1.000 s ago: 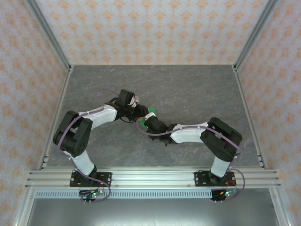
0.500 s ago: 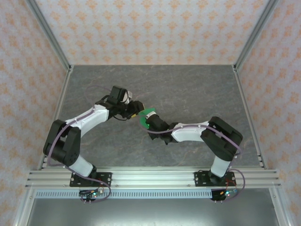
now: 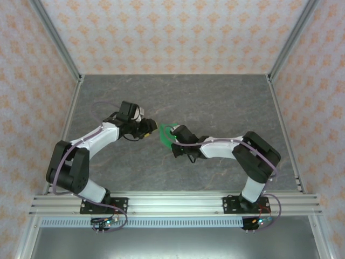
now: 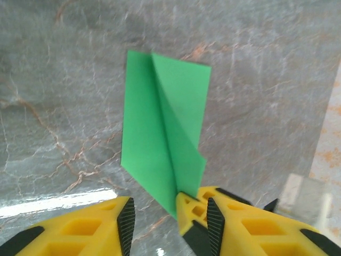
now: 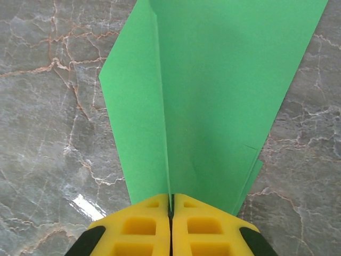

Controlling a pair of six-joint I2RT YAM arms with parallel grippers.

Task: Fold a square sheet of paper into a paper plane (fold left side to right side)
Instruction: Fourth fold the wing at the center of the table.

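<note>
Orange-patterned walls [image 3: 32, 81] enclose a grey marbled bench [image 3: 226, 97]. At mid-bench the left gripper [image 3: 151, 128] hovers, jaws partly apart and empty, just beside the folded green paper [image 3: 166, 135]. The right gripper [image 5: 170, 205] pinches that paper along its crease.

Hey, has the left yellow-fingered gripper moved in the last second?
Yes. The left gripper drew back leftward, toward the table's left metal rail, away from the folded green paper.
</note>
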